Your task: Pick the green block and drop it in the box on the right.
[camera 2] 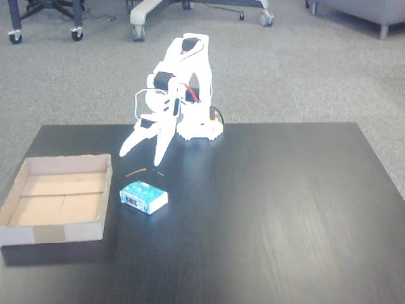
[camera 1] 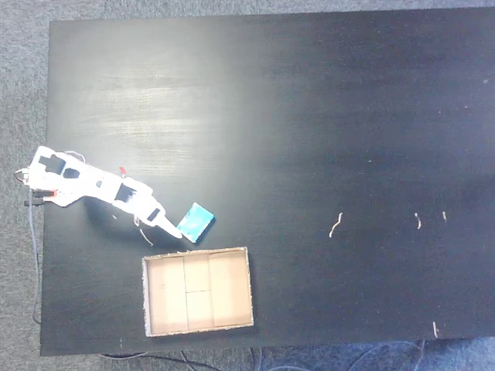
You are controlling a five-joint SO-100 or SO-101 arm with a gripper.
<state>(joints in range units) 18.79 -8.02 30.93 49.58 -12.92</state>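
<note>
A teal green block [camera 2: 143,196], its side printing too small to read, lies on the black table [camera 2: 266,209] just beside the cardboard box [camera 2: 38,234], whose floor is bare. The white gripper [camera 2: 140,156] hangs behind the block, fingers spread apart, gripping nothing.

Both fixed views are unevenly lit from above, bright enough, with a soft, slightly blurred focus. In a fixed view from overhead, the black table [camera 1: 309,116] carries a broad pale glare across its upper left, fading to dark on the right. The white arm [camera 1: 93,185] is overexposed, its detail washed out. In the other fixed view, the table [camera 2: 285,209] shows faint sheen right of centre, and the box [camera 2: 38,234] casts a soft shadow along its near wall.
</note>
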